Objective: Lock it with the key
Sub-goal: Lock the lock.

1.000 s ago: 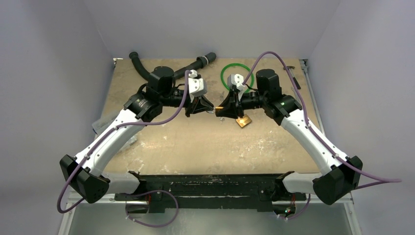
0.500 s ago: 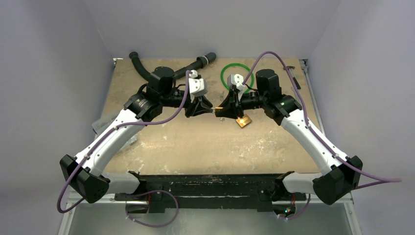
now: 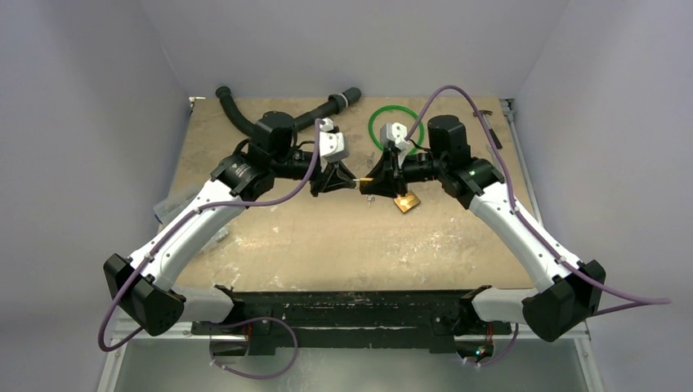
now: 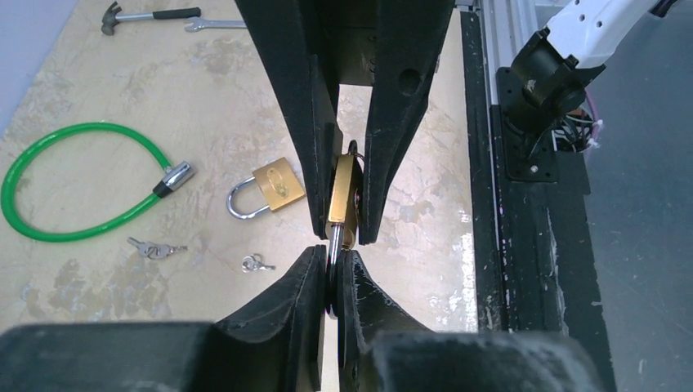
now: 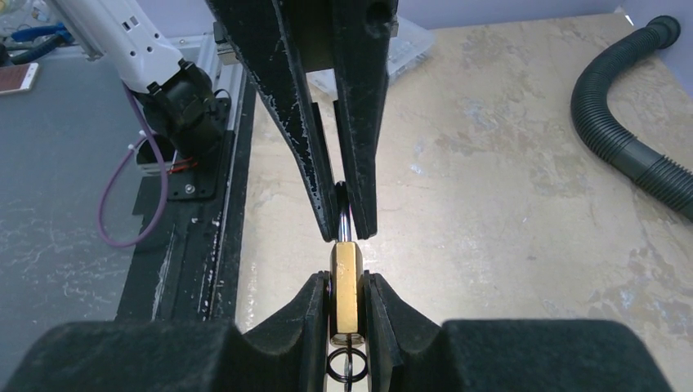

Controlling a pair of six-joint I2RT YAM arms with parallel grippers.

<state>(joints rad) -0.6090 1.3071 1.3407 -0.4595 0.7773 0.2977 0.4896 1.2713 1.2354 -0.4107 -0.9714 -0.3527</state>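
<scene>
key at the lock, arms nose to nose over the worktop

left gripper (image 4: 334, 256) and right gripper (image 5: 346, 276) meet tip to tip above the middle of the worktop (image 3: 343, 245), somewhat nearer its far edge than its near one. both are held off the surface.

right gripper: fingers pressed on the two flat faces of the lock (image 5: 346, 286), brass body edge-on and upright between the pads. clamped firmly, no gap seen. a dark ring (image 5: 347, 365) shows just under the body in the right wrist view; the key ring.

left gripper: fingers drawn together on the silver shackle of the lock (image 4: 334, 238). the thin silver shackle sticks out past the fingertips and runs into the end of the lock body. how far the key at the body's other end sits in the keyway cannot be told. shackle and lock body lie in one line between the two grippers.

elsewhere on the worktop:
- second padlock (image 4: 274, 186), brass, lying flat with its silver shackle showing, just beside the right gripper on the side toward the near edge.
- green cable loop (image 4: 73, 180) with a metal end piece, close to the far edge, about its middle.
- two small sets of spare keys (image 4: 155, 247) lying loose between the loop and the second padlock.
- hammer (image 4: 151, 15) and a wrench (image 4: 216, 24) end to end, toward the far right corner.
- black ribbed hose (image 5: 629, 122) running across the far left corner.
</scene>
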